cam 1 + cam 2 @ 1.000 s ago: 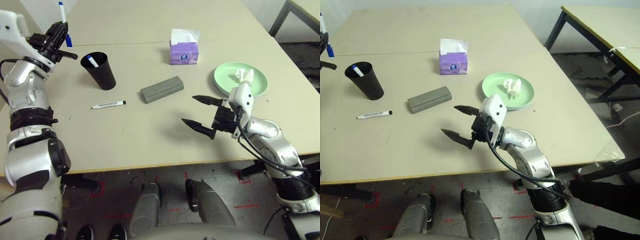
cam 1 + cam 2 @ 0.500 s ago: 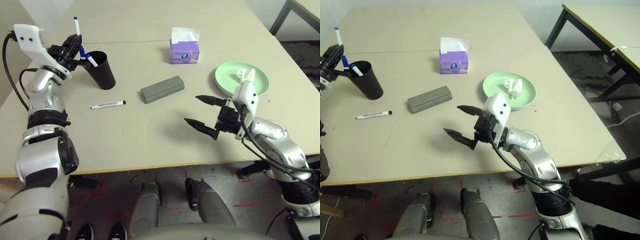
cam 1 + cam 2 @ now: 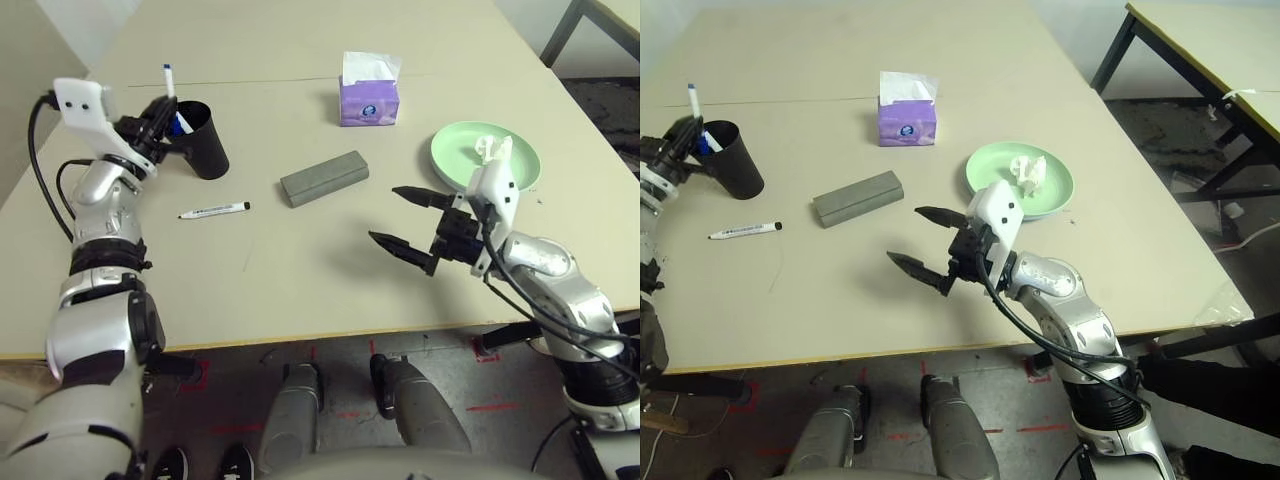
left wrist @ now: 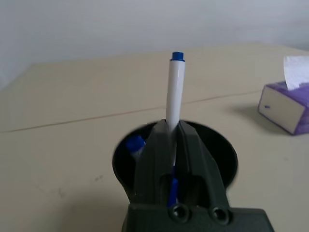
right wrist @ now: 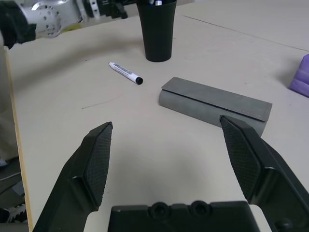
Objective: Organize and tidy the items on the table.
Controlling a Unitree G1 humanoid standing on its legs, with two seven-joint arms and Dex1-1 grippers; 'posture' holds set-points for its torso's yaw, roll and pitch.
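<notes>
My left gripper (image 4: 175, 126) gripped the blue-capped marker (image 4: 175, 92) over the cup (image 3: 208, 150), table's left side | right gripper (image 3: 385, 218) gaped empty | tissue (image 3: 1028, 174) plated | left: black-capped marker (image 3: 214, 210), near front edge

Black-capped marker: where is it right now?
In the left eye view, the black-capped marker lies flat on the table's left side, nearer the robot than the black cup and left of the grey glasses case.
</notes>
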